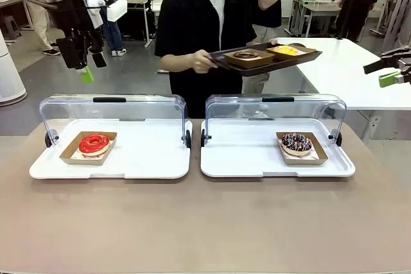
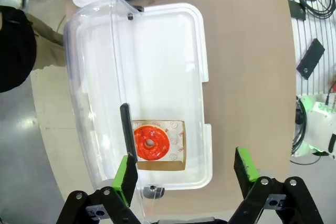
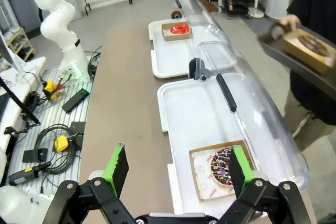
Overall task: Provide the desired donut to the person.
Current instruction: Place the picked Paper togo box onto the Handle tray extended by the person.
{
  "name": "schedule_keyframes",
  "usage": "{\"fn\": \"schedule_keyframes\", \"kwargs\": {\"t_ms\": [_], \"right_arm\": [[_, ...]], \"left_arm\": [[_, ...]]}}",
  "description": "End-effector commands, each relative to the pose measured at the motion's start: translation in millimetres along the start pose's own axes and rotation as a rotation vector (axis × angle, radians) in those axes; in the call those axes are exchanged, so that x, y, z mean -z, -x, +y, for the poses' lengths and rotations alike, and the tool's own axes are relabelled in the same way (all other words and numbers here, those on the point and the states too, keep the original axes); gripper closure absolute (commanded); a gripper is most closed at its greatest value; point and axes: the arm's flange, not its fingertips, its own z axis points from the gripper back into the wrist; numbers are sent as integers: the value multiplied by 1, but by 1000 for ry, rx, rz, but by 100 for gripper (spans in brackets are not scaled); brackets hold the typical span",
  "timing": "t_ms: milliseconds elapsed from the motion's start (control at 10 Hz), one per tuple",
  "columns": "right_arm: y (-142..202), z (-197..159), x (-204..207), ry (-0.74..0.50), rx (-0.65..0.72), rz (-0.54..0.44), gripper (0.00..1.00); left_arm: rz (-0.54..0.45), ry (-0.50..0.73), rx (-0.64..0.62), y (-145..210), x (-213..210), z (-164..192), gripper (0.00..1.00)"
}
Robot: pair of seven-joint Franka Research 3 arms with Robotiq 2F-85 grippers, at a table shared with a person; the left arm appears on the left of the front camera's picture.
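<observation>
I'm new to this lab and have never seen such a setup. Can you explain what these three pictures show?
Two robot arms share a table with a person. The front picture looks across the table at that person, who holds a dark tray carrying two boxed donuts. The other two pictures come from cameras on the arms' wrists, looking down past green-padded fingers. The left end effector hangs open above the left case, which holds a red donut. The right end effector hangs open to the right of the right case, which holds a sprinkled chocolate donut. Both clear lids are flipped up. Neither end effector holds anything.
</observation>
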Motion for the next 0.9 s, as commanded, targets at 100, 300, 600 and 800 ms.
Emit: {"fn": "schedule_keyframes", "kwargs": {"t_ms": [100,300,600,800], "right_arm": [[0,1,1,-1,0,-2,0],[0,1,1,-1,0,-2,0],[0,1,1,-1,0,-2,0],[0,1,1,-1,0,-2,0]], "left_arm": [[-346,-46,32,91,-5,8,4],[-562,-44,-10,139,-7,-3,4],[-727,-61,-211,197,-6,-36,4],[-777,-80,-291,223,-1,-73,4]]}}
